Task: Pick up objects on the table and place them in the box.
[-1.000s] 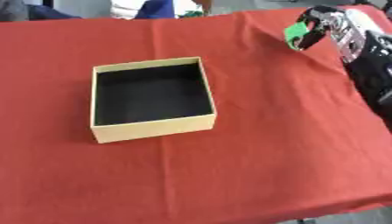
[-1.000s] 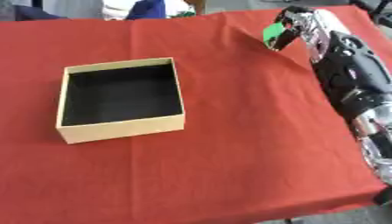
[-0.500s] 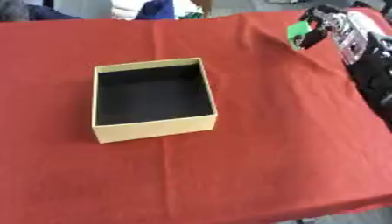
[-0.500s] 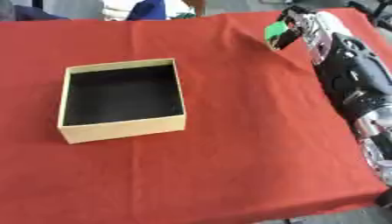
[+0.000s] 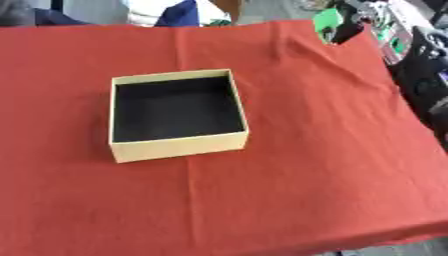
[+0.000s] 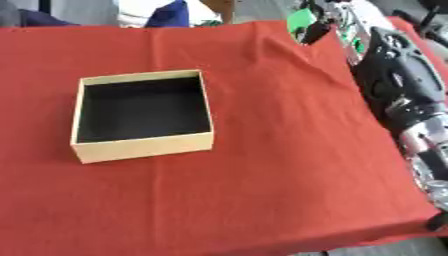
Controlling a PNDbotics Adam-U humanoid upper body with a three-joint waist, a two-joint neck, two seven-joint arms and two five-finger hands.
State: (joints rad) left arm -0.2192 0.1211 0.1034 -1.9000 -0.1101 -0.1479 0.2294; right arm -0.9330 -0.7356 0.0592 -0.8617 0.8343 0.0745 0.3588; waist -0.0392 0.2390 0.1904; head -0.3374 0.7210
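While the right eye view shows the forearm, the right hand (image 6: 325, 20) grips a green object (image 6: 300, 20).

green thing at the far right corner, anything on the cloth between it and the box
Nothing visible does. The green thing is at the right hand by the table's far edge, and only bare red cloth lies between there and the open box.

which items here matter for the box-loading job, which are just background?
Job:
- box, tan outside, dark inside, nothing in it
- green object at the far right edge of the table
- right hand at that object; grip unclear

Background:
- red cloth over the table
- clutter past the far edge
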